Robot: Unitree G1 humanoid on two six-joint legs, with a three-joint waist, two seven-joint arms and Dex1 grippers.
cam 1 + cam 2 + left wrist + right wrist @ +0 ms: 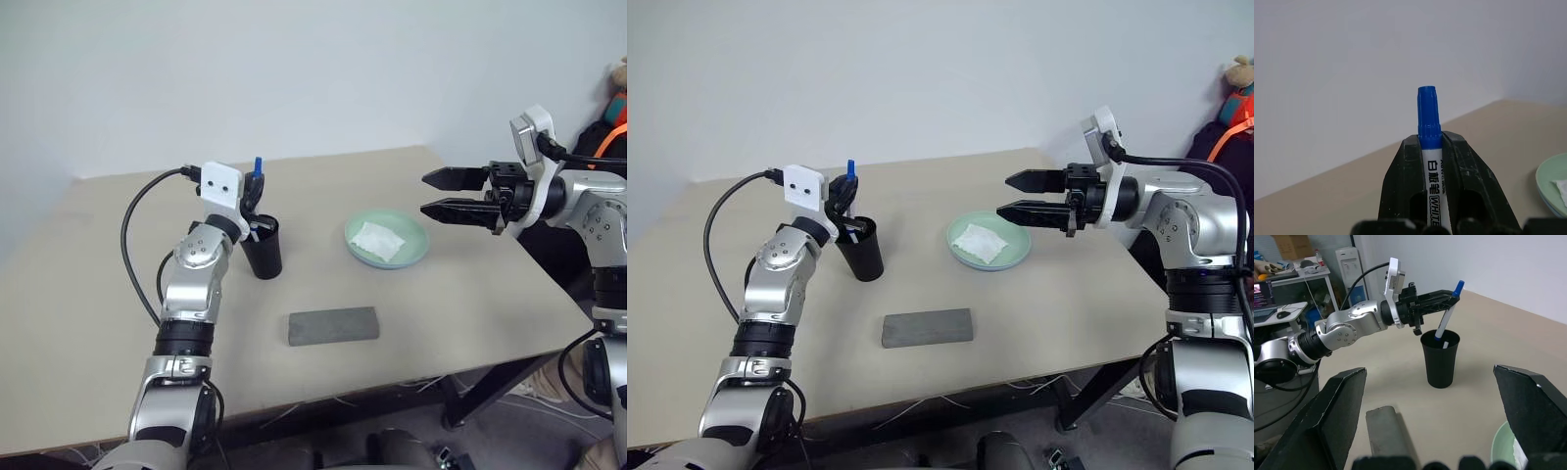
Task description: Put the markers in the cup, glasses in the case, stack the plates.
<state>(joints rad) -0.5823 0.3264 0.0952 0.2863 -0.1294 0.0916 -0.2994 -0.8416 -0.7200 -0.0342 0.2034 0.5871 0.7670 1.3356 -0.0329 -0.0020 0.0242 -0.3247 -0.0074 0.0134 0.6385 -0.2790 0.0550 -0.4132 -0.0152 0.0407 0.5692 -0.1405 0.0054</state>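
Observation:
My left gripper (pixel 257 184) is shut on the blue-capped marker (pixel 1429 112), which it holds tilted over the black cup (pixel 265 253). The marker's (pixel 1447 316) lower end sits inside the cup's (pixel 1440 360) mouth. Something white shows in the cup beside it. To the right lies a mint green plate (pixel 419 231) with a crumpled white napkin (pixel 377 240) on it. The grey case (pixel 333 326) lies shut near the table's front. My right gripper (pixel 425 192) hangs open and empty above the table, just right of the plate, pointing left. The glasses are out of view.
The tan table (pixel 98 294) ends close behind the cup and just right of the plate. A black cable (pixel 132 230) loops off my left wrist. Dark bags and a stuffed toy (pixel 1239 78) stand beyond the table's right edge.

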